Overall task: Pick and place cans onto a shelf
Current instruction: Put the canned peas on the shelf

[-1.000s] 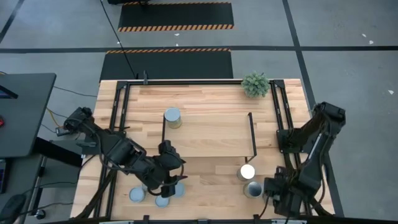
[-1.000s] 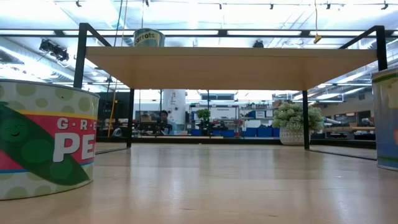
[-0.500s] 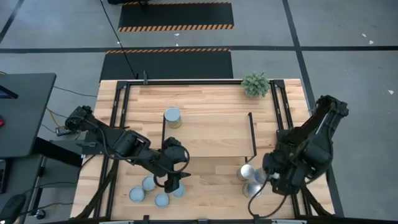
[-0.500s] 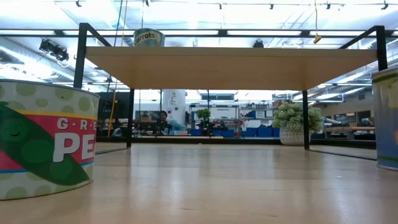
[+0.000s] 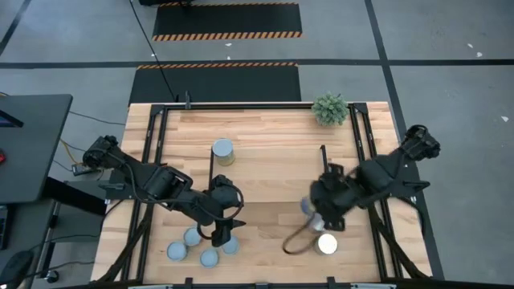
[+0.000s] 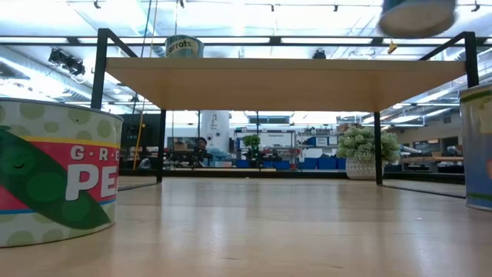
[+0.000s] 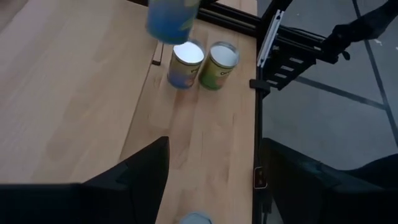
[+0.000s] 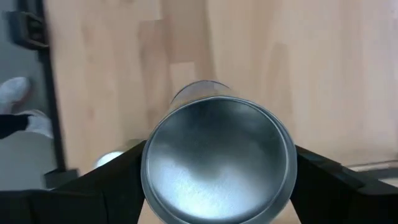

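one can (image 5: 222,151) upright on shelf (image 5: 273,172)

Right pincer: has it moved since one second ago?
Yes. The right pincer, shut on a can, went from the table's near right corner toward the shelf.

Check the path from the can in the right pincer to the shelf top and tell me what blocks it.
Nothing visible does. The right pincer holds the can lifted above the shelf board at its right end; the carrots can stands far off toward the left end.
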Controlling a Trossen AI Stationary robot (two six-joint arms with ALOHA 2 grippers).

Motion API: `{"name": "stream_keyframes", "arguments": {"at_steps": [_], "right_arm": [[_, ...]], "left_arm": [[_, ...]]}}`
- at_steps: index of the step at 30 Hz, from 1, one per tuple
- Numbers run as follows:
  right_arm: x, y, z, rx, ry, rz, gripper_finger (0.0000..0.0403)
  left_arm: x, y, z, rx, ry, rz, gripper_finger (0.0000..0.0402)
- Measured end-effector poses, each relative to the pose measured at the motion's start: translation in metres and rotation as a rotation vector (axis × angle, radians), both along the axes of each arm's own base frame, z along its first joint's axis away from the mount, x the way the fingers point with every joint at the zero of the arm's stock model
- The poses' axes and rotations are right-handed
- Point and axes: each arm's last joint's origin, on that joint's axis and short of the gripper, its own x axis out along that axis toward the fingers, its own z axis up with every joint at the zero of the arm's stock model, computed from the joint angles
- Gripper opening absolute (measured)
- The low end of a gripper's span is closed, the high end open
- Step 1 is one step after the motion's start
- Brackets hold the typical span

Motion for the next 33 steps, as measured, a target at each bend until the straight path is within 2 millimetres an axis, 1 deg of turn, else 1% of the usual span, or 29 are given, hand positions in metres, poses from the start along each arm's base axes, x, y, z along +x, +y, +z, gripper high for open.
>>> {"name": "stream_keyframes", "arguments": {"at_steps": [3, 8, 14, 19, 25, 33], "right_arm": [[0.010, -0.015, -0.002, -0.013, 0.017, -0.009, 0.0326], [0.021, -0.037, -0.002, -0.023, 0.025, -0.004, 0.0326], [0.031, -0.054, -0.002, -0.020, 0.003, 0.042, 0.0328], [0.041, -0.060, -0.005, -0.010, 0.003, 0.068, 0.0329], [0.048, -0.061, -0.014, -0.001, 0.030, 0.094, 0.0336], [0.051, -0.061, -0.015, -0.021, -0.005, 0.082, 0.0391]], "left_arm": [[0.001, 0.001, 0.000, -0.002, 0.000, 0.007, 0.0254], [0.001, 0.001, 0.000, -0.013, 0.002, 0.017, 0.0254], [0.001, 0.001, 0.000, -0.018, 0.003, 0.022, 0.0254], [0.001, 0.001, 0.000, -0.024, 0.003, 0.027, 0.0254], [0.000, 0.002, -0.001, -0.031, 0.012, 0.035, 0.0254], [0.000, 0.002, -0.001, -0.029, 0.018, 0.037, 0.0254]]}}
